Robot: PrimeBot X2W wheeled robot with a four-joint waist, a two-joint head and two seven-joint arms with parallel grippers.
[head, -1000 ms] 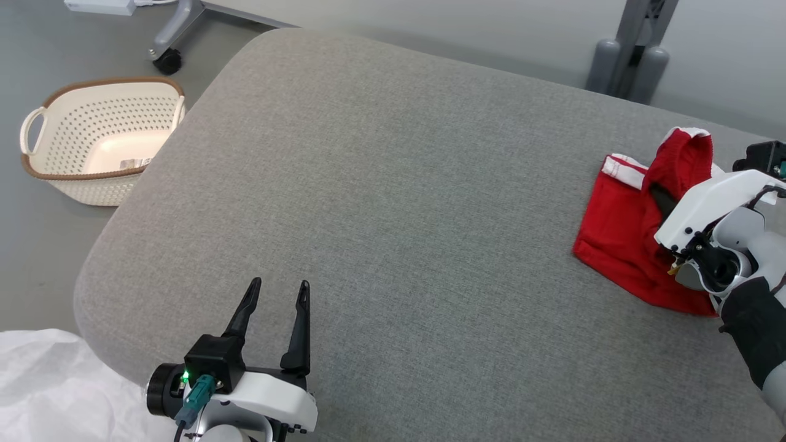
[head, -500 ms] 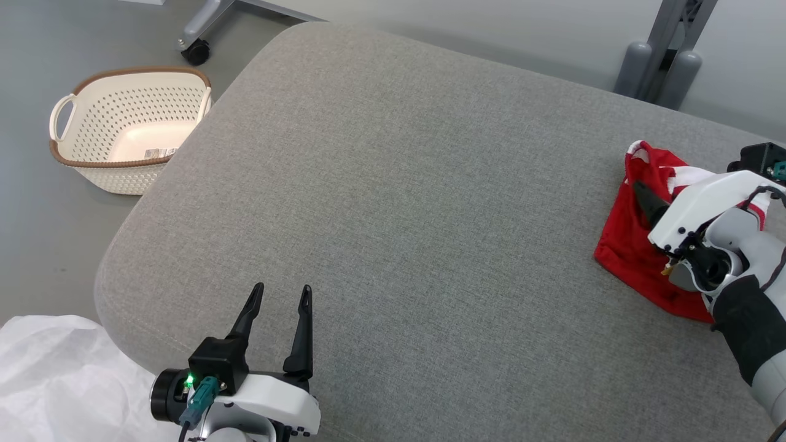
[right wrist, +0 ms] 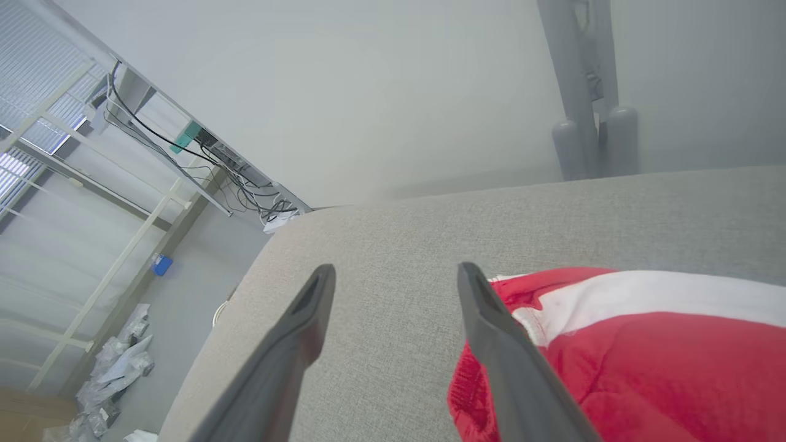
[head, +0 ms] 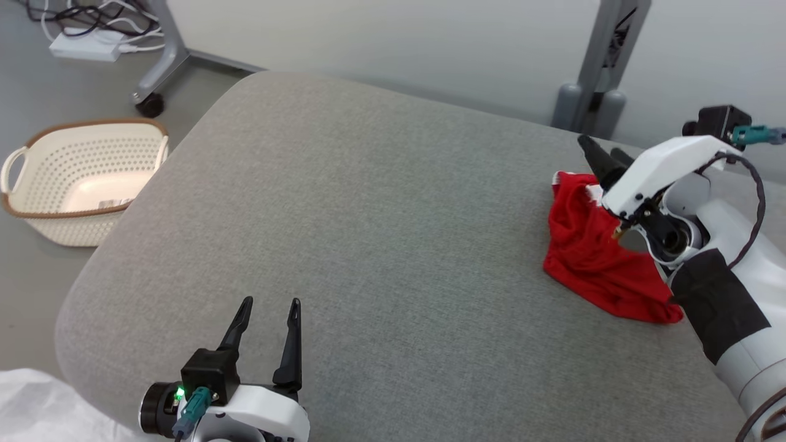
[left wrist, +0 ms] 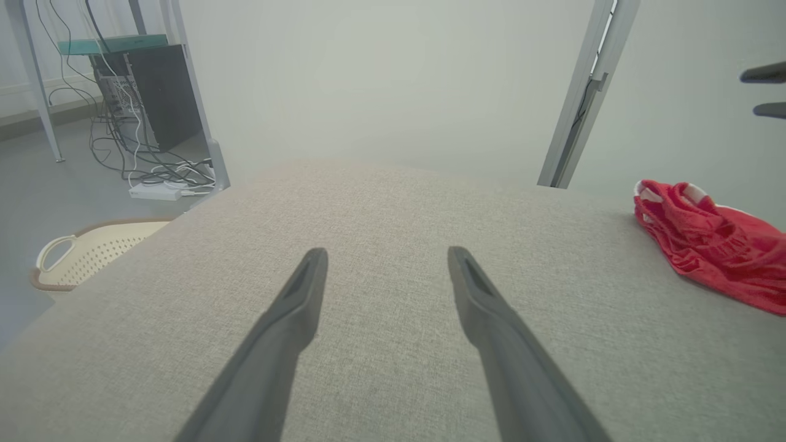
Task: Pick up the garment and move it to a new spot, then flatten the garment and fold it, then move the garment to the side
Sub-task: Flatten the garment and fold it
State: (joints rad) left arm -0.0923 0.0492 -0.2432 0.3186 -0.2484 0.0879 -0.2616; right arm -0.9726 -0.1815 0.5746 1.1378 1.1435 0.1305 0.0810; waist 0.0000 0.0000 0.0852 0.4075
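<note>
Head view: your right pincer [head: 599,150] stands open and empty above the far edge of the red garment [head: 589,258], which lies bunched near the right side of the grey cushion [head: 381,202]; your left pincer [head: 270,302] sits open and empty at the near edge, well apart from it

Left wrist view: the heap looks loose and rumpled, so I'd judge any fold may spring apart

Right wrist view: one finger crosses just over the white band [right wrist: 645,294]; sweep low here and you could snag it, dragging the cloth toward the cushion's edge
</note>
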